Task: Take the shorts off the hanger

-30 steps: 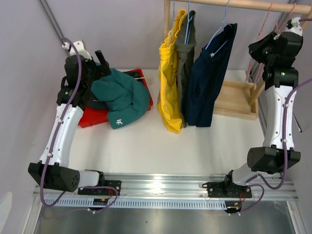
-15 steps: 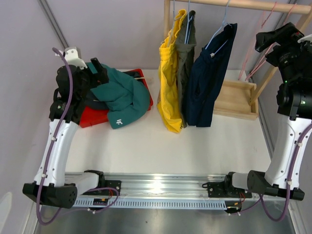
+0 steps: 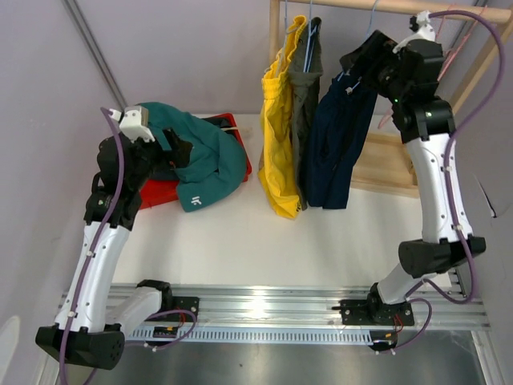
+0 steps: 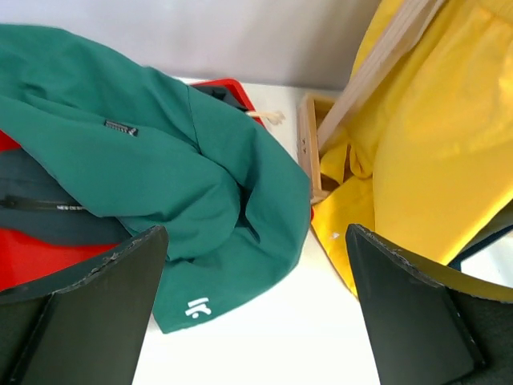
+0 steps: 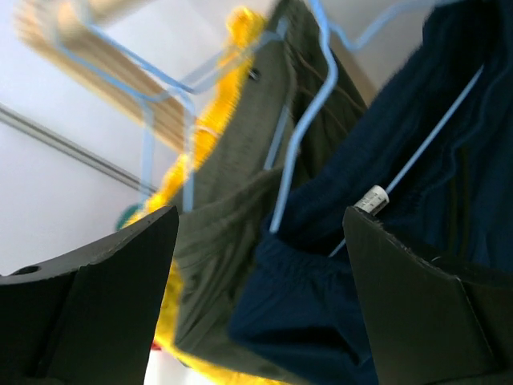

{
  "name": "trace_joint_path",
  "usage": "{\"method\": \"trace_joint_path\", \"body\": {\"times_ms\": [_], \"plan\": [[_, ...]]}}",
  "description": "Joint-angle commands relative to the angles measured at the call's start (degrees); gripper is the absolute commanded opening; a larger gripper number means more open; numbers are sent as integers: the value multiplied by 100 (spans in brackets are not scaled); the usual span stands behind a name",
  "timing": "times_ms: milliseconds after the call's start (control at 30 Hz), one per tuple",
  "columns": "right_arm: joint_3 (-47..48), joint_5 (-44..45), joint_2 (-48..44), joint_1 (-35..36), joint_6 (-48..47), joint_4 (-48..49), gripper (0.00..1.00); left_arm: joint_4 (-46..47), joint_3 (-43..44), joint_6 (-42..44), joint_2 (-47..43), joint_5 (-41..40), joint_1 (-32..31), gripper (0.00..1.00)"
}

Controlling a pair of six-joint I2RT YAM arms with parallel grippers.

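Note:
Yellow shorts (image 3: 279, 120), olive-grey shorts (image 3: 306, 88) and navy shorts (image 3: 341, 144) hang on blue wire hangers (image 5: 300, 136) from a wooden rail (image 3: 457, 11). My right gripper (image 3: 365, 58) is up at the navy pair's waistband, open. In the right wrist view that waistband (image 5: 321, 265) shows between the fingers of the right gripper (image 5: 260, 297), untouched. Teal green shorts (image 3: 204, 156) lie heaped on a red tray (image 3: 156, 194) over a dark garment (image 4: 48, 212). My left gripper (image 3: 178, 148) hovers open at the pile's near edge and holds nothing; its wrist view shows the teal pile beyond the open fingers.
The rack's wooden base (image 3: 389, 164) sits on the table at the back right, with an upright post (image 3: 275, 32) beside the yellow shorts. Empty pink hangers (image 3: 435, 32) hang at the rail's right end. A metal mounting rail (image 3: 264, 305) runs along the near edge.
My right arm swung from the far right over to the navy shorts' hanger and its jaws opened wide. My left arm drew back from the teal shorts, still open.

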Motion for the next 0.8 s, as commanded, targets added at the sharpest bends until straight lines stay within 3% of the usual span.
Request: {"method": "trace_joint_path", "body": {"times_ms": [0,333,467,600,633,667,700,733,767], "plan": [[340,392,217,151,-139,218,90,186,-176,127,-211,266,-9,100],[208,1016,701,485,-236,604,88,652,-677,75,-510,283,-9,99],[217,1183,886,591,-271,771,76,784,-836,75,-572,283,-9,99],[349,1280,1115,617,-280,825,73,819,-889,75,-607,371,-9,99],[401,1333,1167,617,-280,825,68,819,-897,66,-633,380,-9,99],[471,1351,1237,626,-289,816,54,837,-924,66,-651,380,-9,99],[507,1368,1273,626,-271,833,47,863,-941,66,-668,389,-9,99],[516,1429,1299,652,-271,868,31,898,-985,57,-686,406,-9,99],[507,1465,1300,670,-280,869,31,898,-985,57,-695,407,-17,99]]}}
